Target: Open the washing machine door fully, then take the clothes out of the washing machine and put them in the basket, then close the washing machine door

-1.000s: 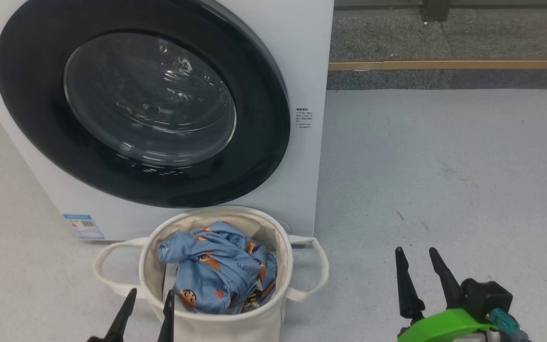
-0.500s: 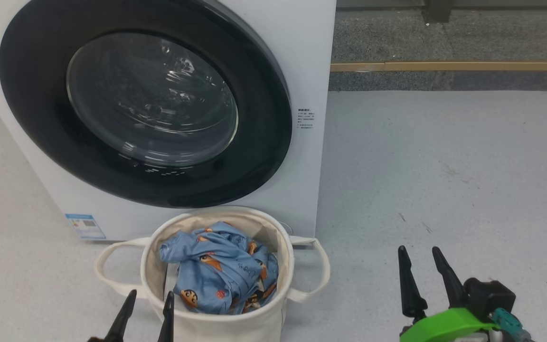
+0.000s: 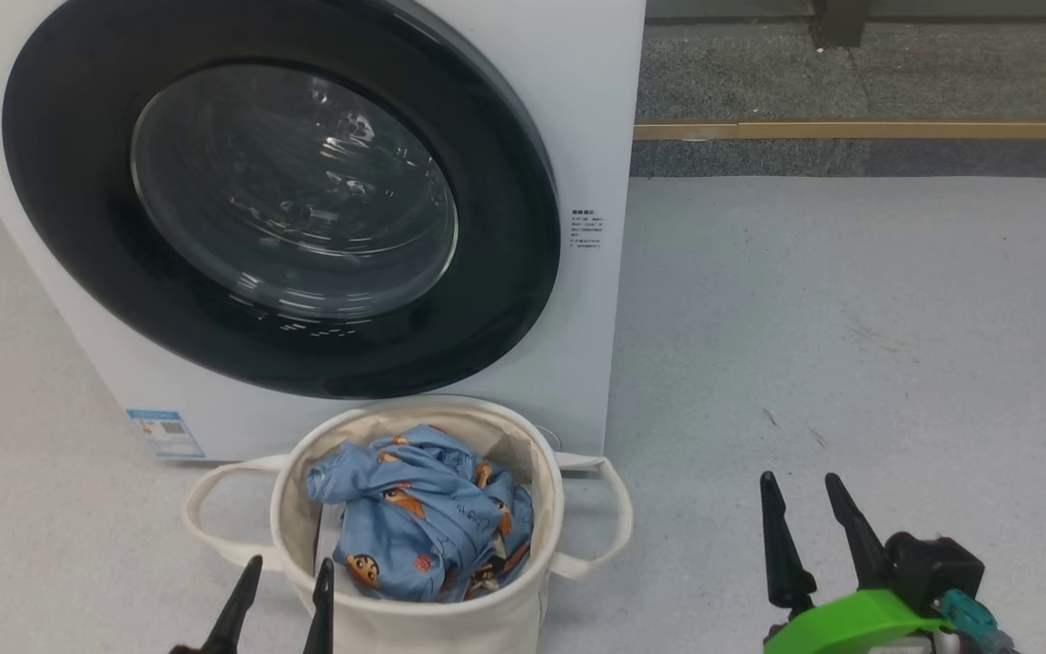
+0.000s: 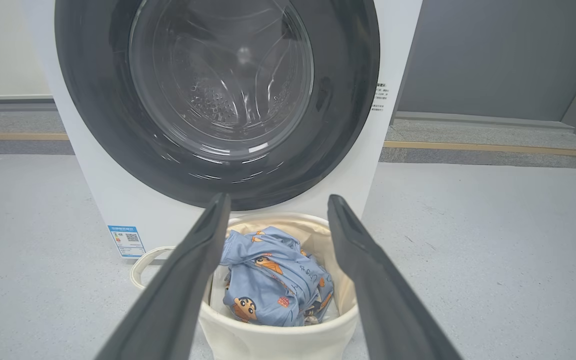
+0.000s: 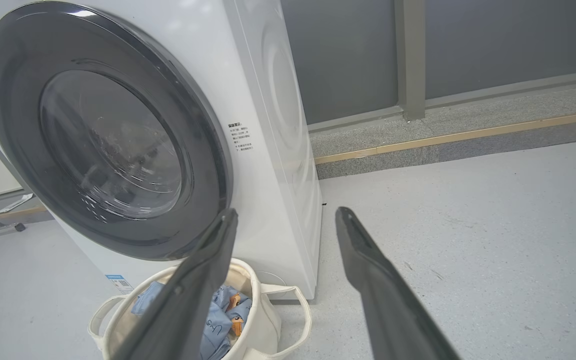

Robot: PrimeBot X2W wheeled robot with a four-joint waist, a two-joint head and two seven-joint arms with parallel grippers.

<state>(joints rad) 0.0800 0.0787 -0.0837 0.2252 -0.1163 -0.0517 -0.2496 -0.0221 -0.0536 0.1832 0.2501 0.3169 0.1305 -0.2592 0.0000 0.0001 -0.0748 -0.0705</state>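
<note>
Left gripper (image 3: 291,560) parted | basket (image 3: 450,627) fronts washing machine door (image 3: 282,195) | blue label (image 3: 165,432) near

Basket (image 3: 432,631) on the floor (image 3: 850,318), just before the washing machine (image 3: 596,136), below its door (image 3: 505,227); clothes (image 3: 423,527) in basket; left claw (image 3: 291,560) nearest it, right claw (image 3: 798,475) well to the right.
</note>
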